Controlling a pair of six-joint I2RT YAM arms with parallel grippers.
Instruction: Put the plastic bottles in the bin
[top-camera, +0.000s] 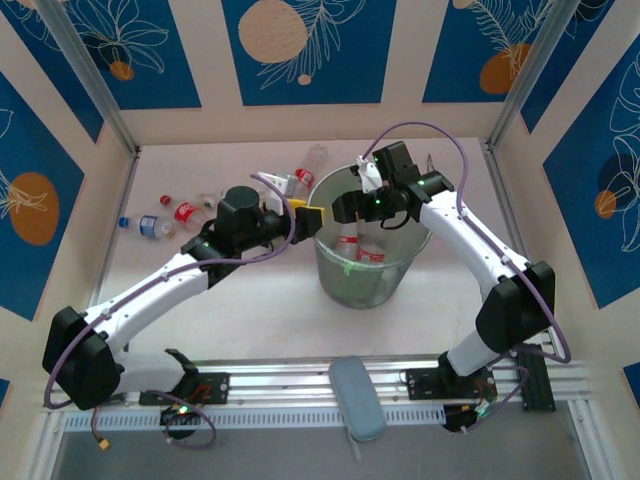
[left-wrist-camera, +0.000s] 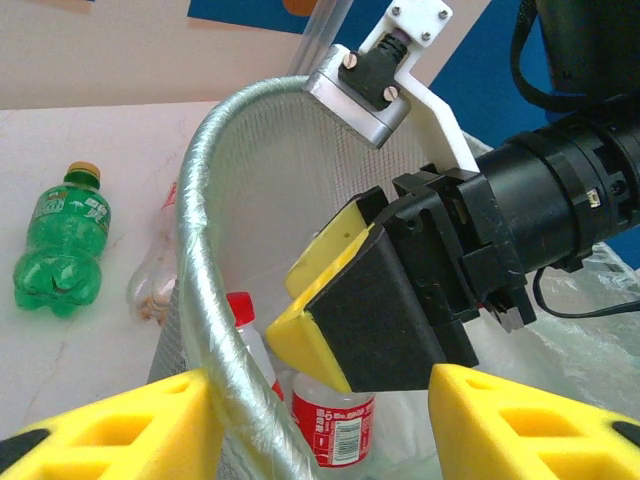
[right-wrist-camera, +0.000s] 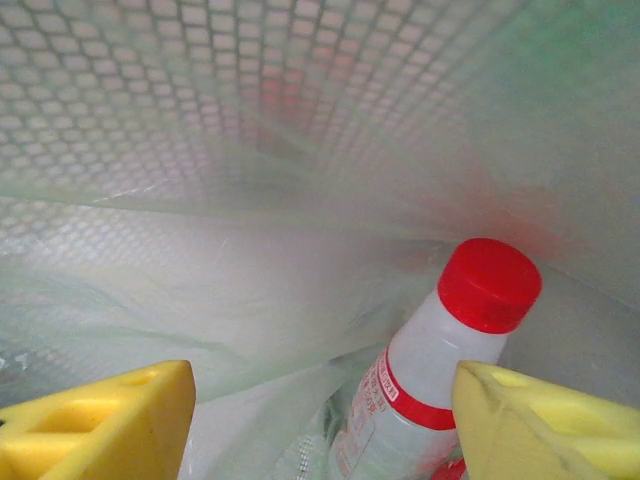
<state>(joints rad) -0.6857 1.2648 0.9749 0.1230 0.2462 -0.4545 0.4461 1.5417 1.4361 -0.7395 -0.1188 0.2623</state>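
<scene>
Hovering spread over the bin (top-camera: 335, 270), the right gripper (right-wrist-camera: 322, 378) has a red-capped bottle (right-wrist-camera: 430, 370) loose just below it; the left gripper (left-wrist-camera: 320, 385), also spread, straddles the rim (left-wrist-camera: 200, 200) alongside and could tip the bin.

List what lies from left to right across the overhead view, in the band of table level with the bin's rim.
Blue-labelled bottle → red-labelled bottle → left gripper → bin.

The right gripper (top-camera: 340, 212) hangs over the bin (top-camera: 325, 265), which contains a red-labelled bottle (top-camera: 352, 246). The left gripper (top-camera: 309, 214) is at its left rim.
</scene>
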